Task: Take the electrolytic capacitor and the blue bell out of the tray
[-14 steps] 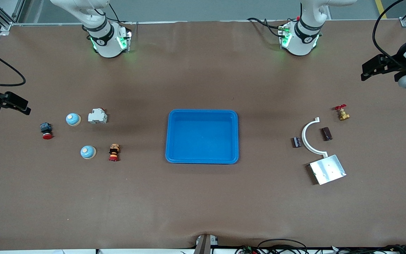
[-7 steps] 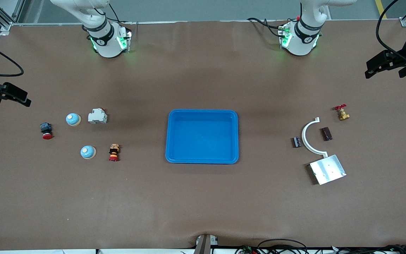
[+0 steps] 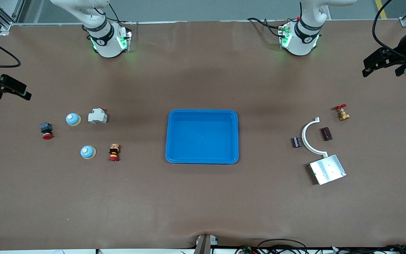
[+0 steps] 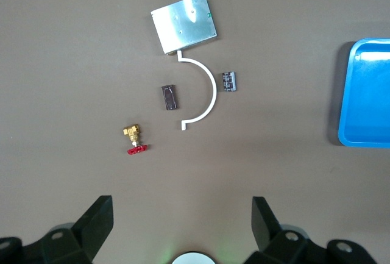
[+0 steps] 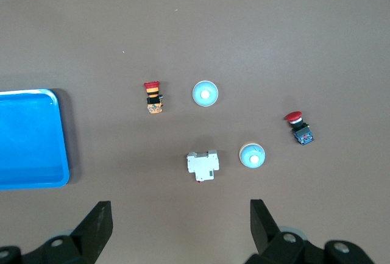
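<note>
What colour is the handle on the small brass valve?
Red; the valve shows it best in the left wrist view, also visible from the front.

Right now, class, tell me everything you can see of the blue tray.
The tray is a bright blue, shallow rectangle with rounded corners and a raised rim; it looks like plastic. It lies flat on the brown table, about midway between the two arms' ends, and holds nothing. Nothing touches it but the table. Each wrist view shows one end of it. The bells, the capacitor and both grippers are well clear of it.
</note>
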Robot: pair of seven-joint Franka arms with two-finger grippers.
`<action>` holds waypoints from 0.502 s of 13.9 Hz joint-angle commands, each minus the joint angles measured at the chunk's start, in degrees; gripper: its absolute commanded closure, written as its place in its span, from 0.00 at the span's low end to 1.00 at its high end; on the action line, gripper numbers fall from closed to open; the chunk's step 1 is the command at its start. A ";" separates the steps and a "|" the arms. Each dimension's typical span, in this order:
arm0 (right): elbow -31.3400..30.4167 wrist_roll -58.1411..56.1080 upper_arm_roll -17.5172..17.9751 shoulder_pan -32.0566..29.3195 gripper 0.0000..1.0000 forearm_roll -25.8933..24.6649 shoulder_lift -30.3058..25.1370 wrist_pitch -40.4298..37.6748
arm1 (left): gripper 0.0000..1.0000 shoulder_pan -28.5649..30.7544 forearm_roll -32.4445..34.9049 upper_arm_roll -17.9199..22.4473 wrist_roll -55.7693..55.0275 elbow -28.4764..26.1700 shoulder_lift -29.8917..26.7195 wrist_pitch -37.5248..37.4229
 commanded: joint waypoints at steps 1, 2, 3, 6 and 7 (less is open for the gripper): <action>1.54 -0.84 0.35 -0.86 0.00 0.26 -0.39 -2.46 | 0.00 0.38 -0.73 -0.04 0.42 -1.14 -0.75 0.09; 1.63 -1.19 0.35 -0.86 0.00 -0.26 -0.39 -2.47 | 0.00 0.55 -0.73 -0.04 0.60 -1.05 -0.66 -0.43; 1.63 -2.59 0.44 -0.86 0.00 -1.48 -0.39 -2.38 | 0.00 0.64 -0.73 -0.04 0.77 -1.05 -0.58 -0.87; 1.72 -3.13 0.52 -0.86 0.00 -2.55 -0.47 -2.46 | 0.00 0.55 -0.73 -0.04 0.69 -0.87 -0.58 -0.97; 1.72 -3.13 0.52 -0.86 0.00 -2.55 -0.47 -2.38 | 0.00 0.55 -0.73 -0.04 0.69 -0.87 -0.58 -0.97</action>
